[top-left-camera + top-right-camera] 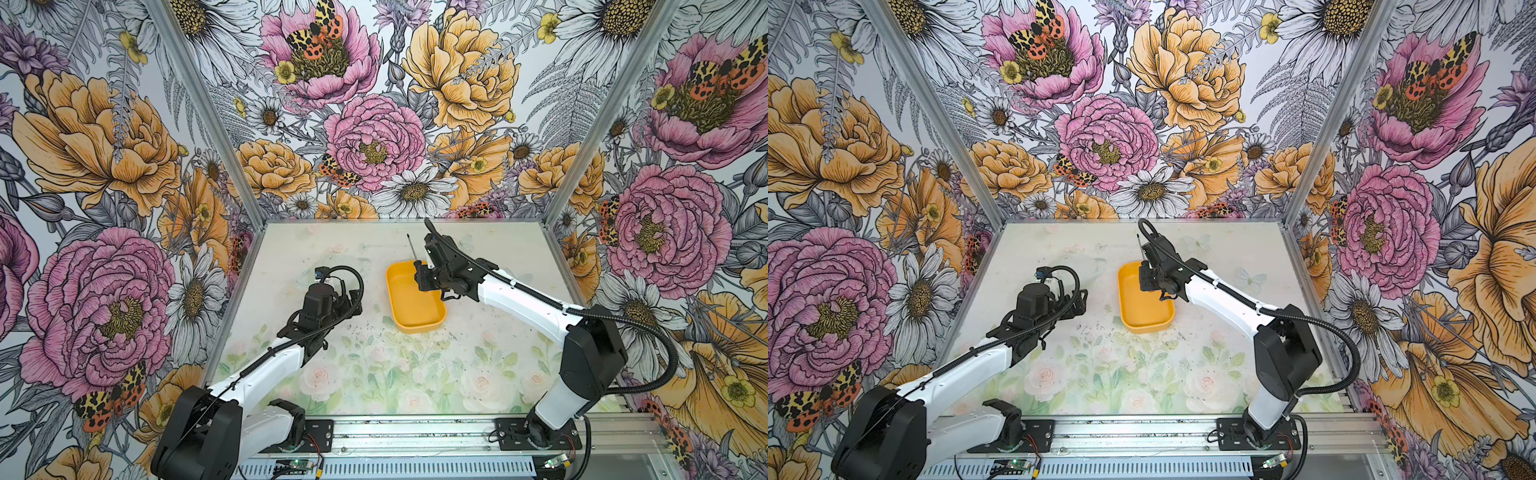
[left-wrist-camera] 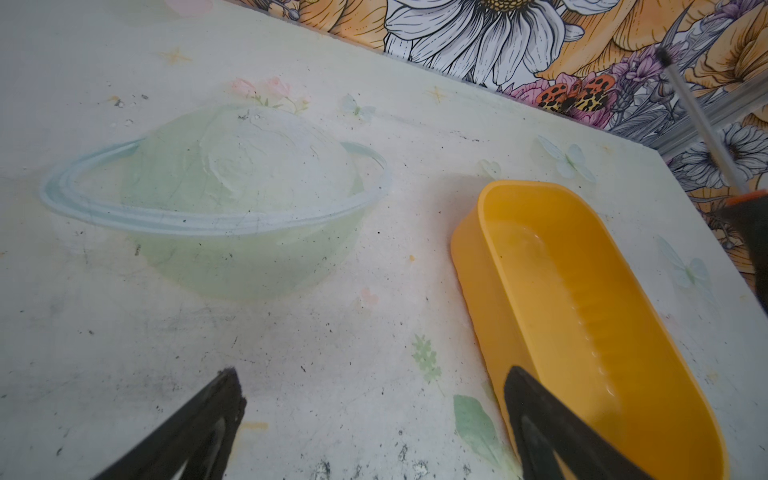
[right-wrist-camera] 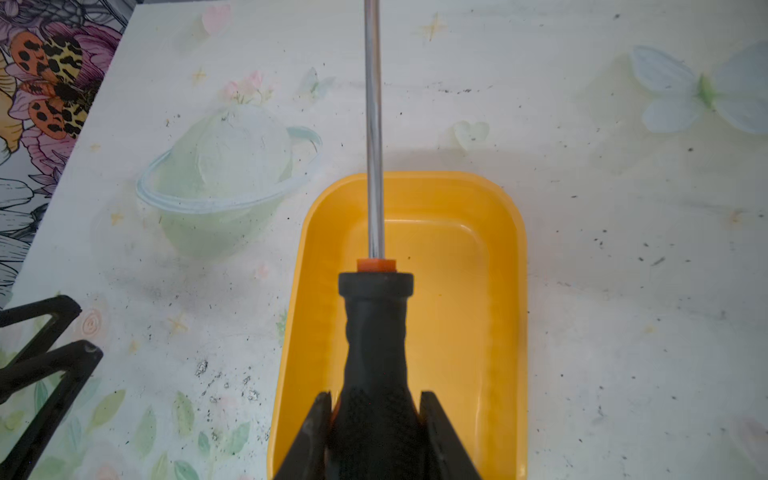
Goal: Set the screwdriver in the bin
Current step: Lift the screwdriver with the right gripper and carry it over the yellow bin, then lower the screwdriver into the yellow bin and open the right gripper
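glossy plastic bin [image 3: 505, 266], shiny metal screwdriver [image 3: 374, 166] shaft

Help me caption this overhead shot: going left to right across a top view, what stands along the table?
In order: left hand → bin → right arm's base. The right hand, shut on the screwdriver, hangs over the bin, so I leave both out.

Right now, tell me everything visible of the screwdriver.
The screwdriver is slim: a bright metal shaft with a dark tip, an orange collar, then a black, rubbery-looking handle, textured low down. The jaws of the right arm are shut on the handle; its butt is hidden. It hangs over the far end of the yellow bin, shaft pointing past the rim towards the back wall, apparently touching nothing but the jaws.
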Tool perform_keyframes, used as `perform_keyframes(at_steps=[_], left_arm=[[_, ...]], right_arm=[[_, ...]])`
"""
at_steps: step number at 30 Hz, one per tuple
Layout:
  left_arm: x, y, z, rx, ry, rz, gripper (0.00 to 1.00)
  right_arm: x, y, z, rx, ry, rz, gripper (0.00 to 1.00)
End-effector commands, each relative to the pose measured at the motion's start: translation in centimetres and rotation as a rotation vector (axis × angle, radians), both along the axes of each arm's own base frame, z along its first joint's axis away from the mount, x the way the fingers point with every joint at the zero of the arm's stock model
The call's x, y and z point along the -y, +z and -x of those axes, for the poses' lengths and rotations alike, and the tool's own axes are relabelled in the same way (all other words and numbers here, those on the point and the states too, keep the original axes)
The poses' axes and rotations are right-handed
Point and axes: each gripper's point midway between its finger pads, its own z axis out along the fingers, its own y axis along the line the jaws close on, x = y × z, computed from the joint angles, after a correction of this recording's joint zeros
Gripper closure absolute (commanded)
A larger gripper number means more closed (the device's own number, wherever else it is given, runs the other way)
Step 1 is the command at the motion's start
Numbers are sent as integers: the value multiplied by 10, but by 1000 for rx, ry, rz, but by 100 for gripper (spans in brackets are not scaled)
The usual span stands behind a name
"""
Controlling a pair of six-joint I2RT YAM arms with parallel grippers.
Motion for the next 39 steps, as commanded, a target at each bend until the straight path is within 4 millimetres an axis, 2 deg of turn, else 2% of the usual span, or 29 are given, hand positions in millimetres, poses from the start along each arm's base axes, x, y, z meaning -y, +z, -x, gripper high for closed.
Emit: perform_keyframes(at_steps=[1,7,11,25,39], left_arm=[[-1,-2,4,1,7,-6,1],[-1,-7,4,-3,9,-6,1],[0,-8,4,-7,7,-2,1],[0,-8,8,5,1,-9,1],[-1,-11,8,0,0,-22,1]], right_arm=[[-8,-5,11,-39,-12,-45,100],[-8,-30,33,-115,-27,-40,100],[-6,-43,39,-137,-35,-29,100],[-11,-87,27,-208,-78,30,100],[-12,-105,16,-218,-108,69,100]])
